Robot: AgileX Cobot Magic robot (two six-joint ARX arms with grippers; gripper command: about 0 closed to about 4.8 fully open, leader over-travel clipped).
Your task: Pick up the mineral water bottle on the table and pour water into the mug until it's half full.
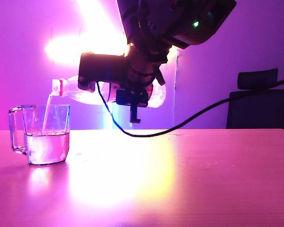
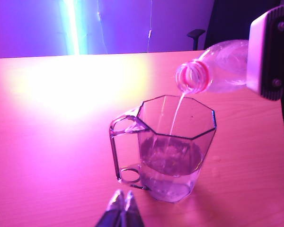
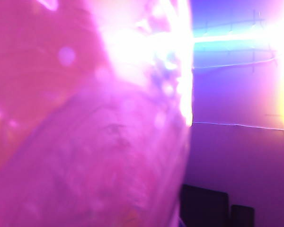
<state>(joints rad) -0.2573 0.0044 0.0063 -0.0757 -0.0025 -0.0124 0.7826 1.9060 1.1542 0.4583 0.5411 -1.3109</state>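
Scene under purple-pink light, with strong glare behind the arm in the exterior view.

The mineral water bottle (image 1: 85, 92) is held nearly level above the bench (image 1: 189, 179), its open mouth tipped slightly down over the mug (image 1: 46, 135). It is pinched about its body by the right claw (image 1: 132, 97); the fingers themselves are largely masked by the wrist housing in the exterior view, but the bottle is carried clear of the bench with nothing else bearing it. In the right wrist view the frame is filled by the blurred, pink-lit wall of the bottle (image 3: 109, 142); no claw detail can be made out there.

A thin stream of water (image 1: 48, 111) is seen falling from the bottle mouth into the mug. In the left wrist view the red neck ring and threaded mouth of the bottle (image 2: 194, 76) are seen just above the mug's rim, with the stream (image 2: 176, 116) dropping inside.

The mug (image 2: 175, 146) stands upright on the bench at the left of the exterior view, handle turned away from the arm. The water level in it is noted at somewhat under half the mug's height.

The left claw (image 2: 121, 208) is seen low, near the mug's base on the handle side, its two fingertips pressed together and nothing between them. It is not touching the mug.

A black cable (image 1: 203, 111) hangs from the right arm and trails across to the right. A dark office chair (image 1: 260, 101) stands behind the bench.
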